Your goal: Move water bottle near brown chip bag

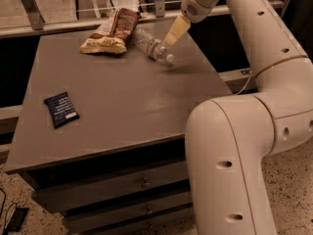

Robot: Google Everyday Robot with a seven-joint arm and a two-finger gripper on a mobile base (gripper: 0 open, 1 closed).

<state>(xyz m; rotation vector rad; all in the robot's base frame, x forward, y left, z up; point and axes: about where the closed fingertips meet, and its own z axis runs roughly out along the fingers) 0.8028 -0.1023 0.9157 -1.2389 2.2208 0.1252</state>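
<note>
Water bottle (152,47) (clear, white cap) lying beside brown chip bag (111,31), gripper (171,37) above, grip unclear.

The clear water bottle (150,44) lies on its side just below-left of the hand (175,32), with the brown chip bag (110,31) flat beyond.

Count on the grey bench (137,97) (1):
- 1 clear ribbed plastic water bottle (152,45), lying just left of the end effector (175,32)
- 1 long brown-and-tan chip bag (110,32), further left of it
- 1 small flat dark blue packet (61,109), well apart from it
- 1 end effector, over the bench's far side
</note>
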